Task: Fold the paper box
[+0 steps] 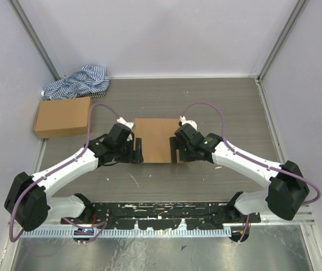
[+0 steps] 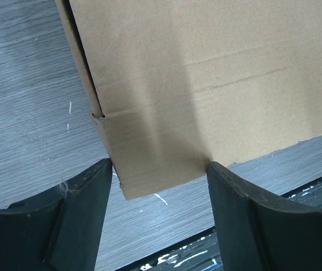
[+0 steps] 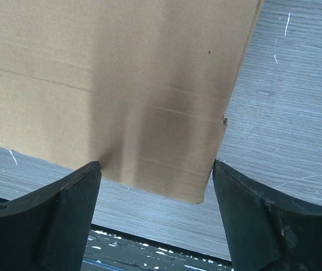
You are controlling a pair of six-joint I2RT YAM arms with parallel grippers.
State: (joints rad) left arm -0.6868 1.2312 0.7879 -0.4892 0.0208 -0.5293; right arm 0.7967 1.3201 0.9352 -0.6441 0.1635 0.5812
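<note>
Squarely on the grey wood-grain table [image 1: 234, 107] lies the paper box [image 1: 156, 139], flat and closed, a plain brown rectangle with its slightly longer sides running across in front of the arm bases. The left arm [image 1: 65, 169] reaches in to the box's left side and the right arm [image 1: 245, 164] to its right side, so the box sits between the two wrists.

The left fingers [image 2: 82, 214] are spread wide and straddle the box's near left corner [image 2: 149, 180]: one tip sits at the left edge, the other at the near edge. Whether either tip presses on the cardboard cannot be told, and nothing is clamped. A small slit [image 2: 97, 116] marks the left edge just beyond that corner, with faint creases crossing the top face.

The right fingers [image 3: 251, 220] are likewise wide apart, framing the box's near right corner [image 3: 194, 189], and they hold nothing. A notch [image 3: 224, 119] shows on the right edge there.

Well to the left of the paper box and slightly farther back rests a smaller brown cardboard box [image 1: 63, 116], with a crumpled blue-and-white striped cloth [image 1: 77, 82] just behind it.
</note>
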